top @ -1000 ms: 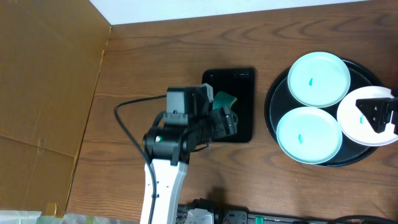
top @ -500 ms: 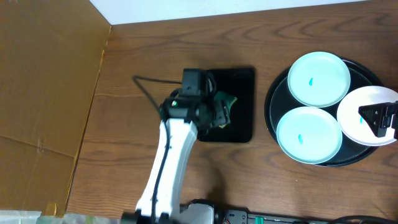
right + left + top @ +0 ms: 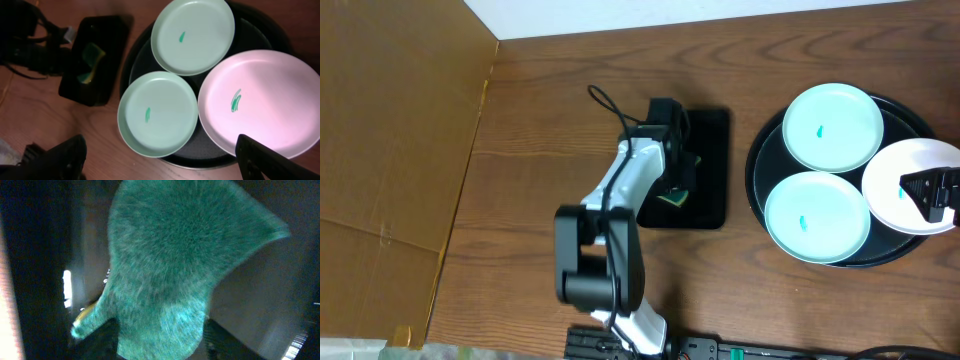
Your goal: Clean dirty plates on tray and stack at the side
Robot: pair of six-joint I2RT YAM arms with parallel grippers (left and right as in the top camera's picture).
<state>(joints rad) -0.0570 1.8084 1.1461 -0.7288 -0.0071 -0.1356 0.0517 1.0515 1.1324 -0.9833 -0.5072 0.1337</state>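
Left hand (image 3: 678, 176) on green sponge (image 3: 170, 270), grip unclear; right hand (image 3: 162, 160) wide above plates (image 3: 192, 35) on tray (image 3: 759, 170).

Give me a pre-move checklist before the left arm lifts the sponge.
1. Sponge gripped by left gripper: cannot tell; it fills the left wrist view and the jaws are blurred.
2. Sponge over small tray: ok.
3. Right gripper open: ok, above white plate.
4. Three plates on tray: ok; the white one covers the right rim.
5. Plates clean: not ok, a teal smear on each.
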